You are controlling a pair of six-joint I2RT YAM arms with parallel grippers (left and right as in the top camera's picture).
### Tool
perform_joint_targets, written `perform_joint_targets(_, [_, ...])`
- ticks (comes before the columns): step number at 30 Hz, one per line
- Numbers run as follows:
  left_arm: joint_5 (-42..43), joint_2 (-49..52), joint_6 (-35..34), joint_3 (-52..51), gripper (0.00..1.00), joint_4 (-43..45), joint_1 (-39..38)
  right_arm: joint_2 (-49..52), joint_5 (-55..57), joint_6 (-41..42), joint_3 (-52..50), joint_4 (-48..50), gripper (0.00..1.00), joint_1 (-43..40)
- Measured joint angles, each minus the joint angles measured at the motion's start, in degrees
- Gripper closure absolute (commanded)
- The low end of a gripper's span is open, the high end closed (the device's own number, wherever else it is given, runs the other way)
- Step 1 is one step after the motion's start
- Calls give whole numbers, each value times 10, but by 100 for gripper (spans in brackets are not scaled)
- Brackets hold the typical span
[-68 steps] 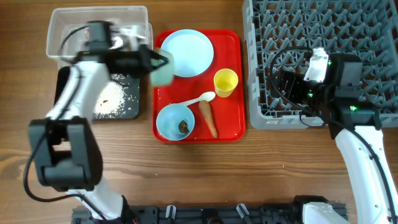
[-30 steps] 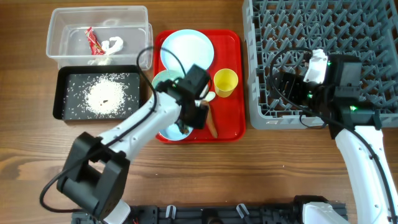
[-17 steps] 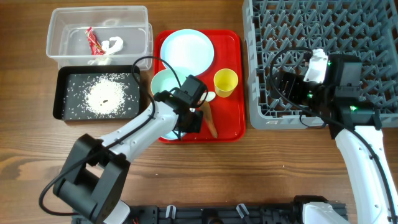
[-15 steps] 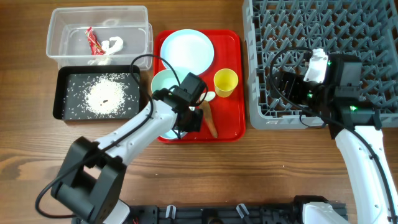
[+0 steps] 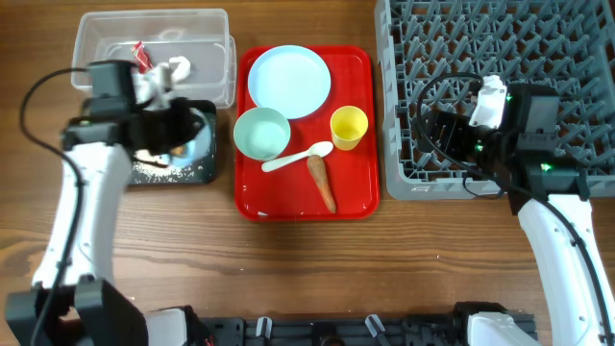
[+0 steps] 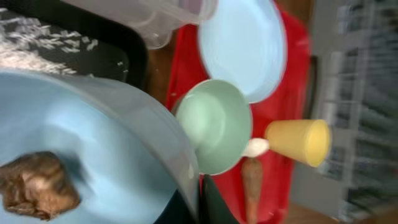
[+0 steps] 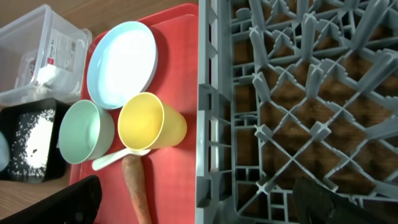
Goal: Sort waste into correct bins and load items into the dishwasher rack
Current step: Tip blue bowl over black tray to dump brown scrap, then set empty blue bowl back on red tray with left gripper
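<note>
1. My left arm stretched over the far-left part of the bench. The left hand (image 5: 178,130) pinched the rim of a light blue bowl (image 6: 112,143) and held it above the black tray (image 5: 202,171).
2. A brown food scrap (image 6: 36,186) sat inside that bowl, and rice grains (image 5: 154,165) lay in the tray beneath it.
3. My right arm hung over the near-left corner of the dishwasher rack (image 5: 538,38). The right hand (image 5: 430,130) had its fingers spread wide and gripped nothing.
4. The carrot (image 5: 322,185) lay on the red tray (image 5: 288,204). Its long axis ran far to near, with the thick end by the white spoon (image 5: 298,156) and the tip pointing near-right.
5. Half a second earlier the left hand was at this bowl on the red tray's near-left. Since then I had carried the bowl across, while the right arm had not moved.
</note>
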Motion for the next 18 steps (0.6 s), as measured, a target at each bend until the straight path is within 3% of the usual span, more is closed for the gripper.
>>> perform_joint_targets(4, [243,110,88,0,96,28,105,0,0,0,0,0,0,0])
perform_joint_targets(9, [507,256,109,0,96,60,159,0,0,0,0,-1,0,0])
perform_joint_targets(18, [571,257,44,0,96,59,207,0,0,0,0,0,0,0])
